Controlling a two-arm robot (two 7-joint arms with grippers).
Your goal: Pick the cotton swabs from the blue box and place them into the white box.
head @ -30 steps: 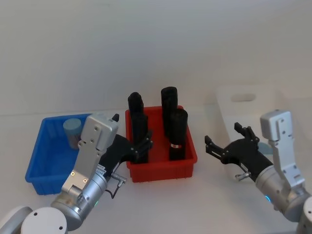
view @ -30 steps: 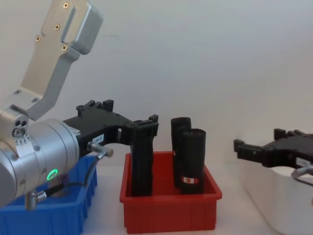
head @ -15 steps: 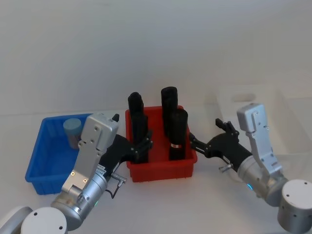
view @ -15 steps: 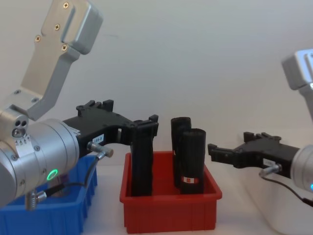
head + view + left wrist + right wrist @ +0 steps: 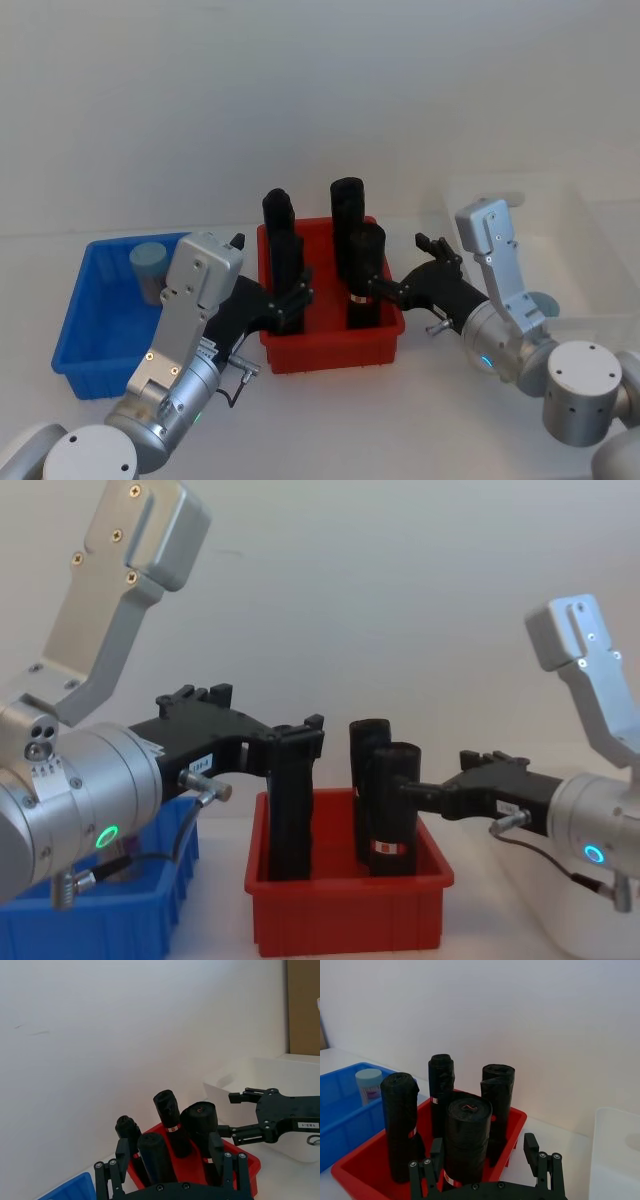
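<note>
Left gripper (image 5: pixel 293 300): hovering open at the red bin's (image 5: pixel 330 352) left edge, holding nothing.
Right gripper (image 5: pixel 400 278): reaching open-fingered, empty, toward the black rolls (image 5: pixel 365 275).
Cotton swabs (image 5: pixel 148 268): sitting in the blue box (image 5: pixel 85 335) (far corner).
White box (image 5: pixel 590 250): standing rightmost.

White table (image 5: pixel 330 410): blue box (image 5: pixel 95 340), red bin (image 5: pixel 330 350), white box (image 5: pixel 590 250)

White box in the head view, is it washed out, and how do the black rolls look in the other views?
Head view: the white box blends into the pale table and wall, its rim faint. Right wrist view: the black rolls stand sharp, wrinkles readable, the red bin vivid. Chest view: the left gripper looms large and dark, with little surface detail.
</note>
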